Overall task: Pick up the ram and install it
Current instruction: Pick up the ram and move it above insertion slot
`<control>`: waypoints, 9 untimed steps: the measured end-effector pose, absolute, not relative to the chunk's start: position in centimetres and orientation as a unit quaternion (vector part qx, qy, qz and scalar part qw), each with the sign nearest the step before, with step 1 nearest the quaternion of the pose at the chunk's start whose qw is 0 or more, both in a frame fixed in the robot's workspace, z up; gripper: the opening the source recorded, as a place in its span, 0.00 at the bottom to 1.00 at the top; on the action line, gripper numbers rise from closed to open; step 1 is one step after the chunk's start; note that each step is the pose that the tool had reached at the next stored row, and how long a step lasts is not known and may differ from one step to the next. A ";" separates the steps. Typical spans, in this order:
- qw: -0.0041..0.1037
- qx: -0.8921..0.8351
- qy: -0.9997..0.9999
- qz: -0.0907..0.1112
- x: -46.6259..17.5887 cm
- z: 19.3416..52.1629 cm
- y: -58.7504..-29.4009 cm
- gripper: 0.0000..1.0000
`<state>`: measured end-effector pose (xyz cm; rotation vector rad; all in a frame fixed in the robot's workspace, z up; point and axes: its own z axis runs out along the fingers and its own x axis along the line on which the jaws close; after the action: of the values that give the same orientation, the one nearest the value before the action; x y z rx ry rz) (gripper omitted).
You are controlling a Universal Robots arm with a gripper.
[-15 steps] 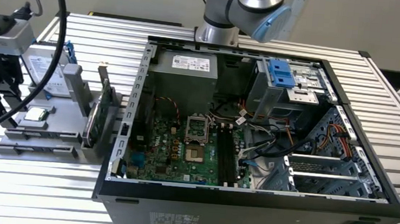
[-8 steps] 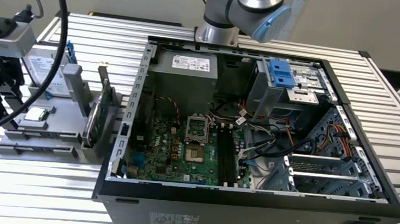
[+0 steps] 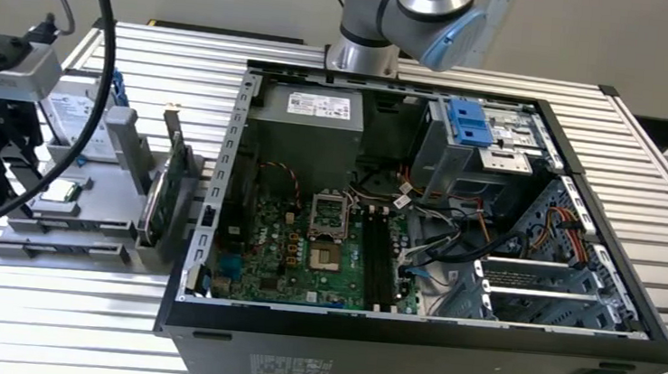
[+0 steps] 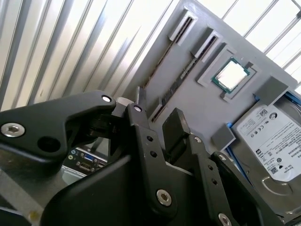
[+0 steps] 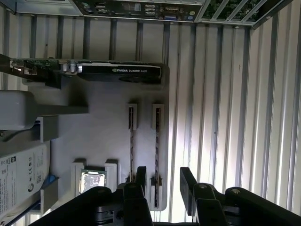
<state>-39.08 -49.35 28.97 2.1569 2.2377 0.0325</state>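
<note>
Jaws hang apart over the ram (image 5: 156, 146) in its tray (image 5: 103, 125); centring squarely astride it should grip cleanly.

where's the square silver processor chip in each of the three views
Exterior view: processor chip on the grey tray, at the exterior view's left of the computer case.
Second wrist view: chip in its square pocket, next to the hard drive.
First wrist view: chip in its pocket, near the gripper.
Shared landmark: the grey tray.
</note>
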 end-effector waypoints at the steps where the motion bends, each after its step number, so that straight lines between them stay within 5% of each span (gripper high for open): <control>1: 0.017 0.694 0.720 0.010 -39.1 28.9 -49.3 1.00; 9: 0.018 0.694 0.720 0.009 -39.1 28.2 -49.3 1.00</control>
<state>-39.08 -49.34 28.25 2.1550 2.2359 0.0281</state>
